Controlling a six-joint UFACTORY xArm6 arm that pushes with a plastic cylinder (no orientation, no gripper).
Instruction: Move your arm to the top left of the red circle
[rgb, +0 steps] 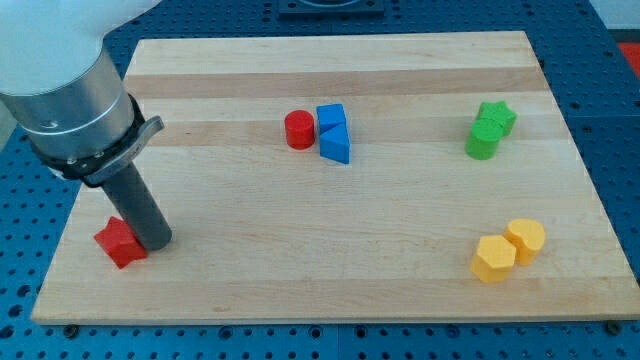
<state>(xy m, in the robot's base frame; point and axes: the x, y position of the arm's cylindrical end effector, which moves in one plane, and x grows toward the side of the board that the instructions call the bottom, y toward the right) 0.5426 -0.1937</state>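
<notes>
1. My tip rests on the wooden board near its lower left corner in the view. It is a plain rod end with no jaws, so it holds nothing.
2. A red star-like block lies just to the tip's left, touching or almost touching the rod; I cannot tell which.
3. The red circle stands well apart, up and to the right of the tip, near the board's middle top.
4. A blue cube and a blue triangle sit against the red circle's far right side.
5. Farther right and upward are a green star and a green cylinder, touching each other.
6. Far to the tip's right, at about its height, a yellow hexagon and a yellow heart sit together.
</notes>
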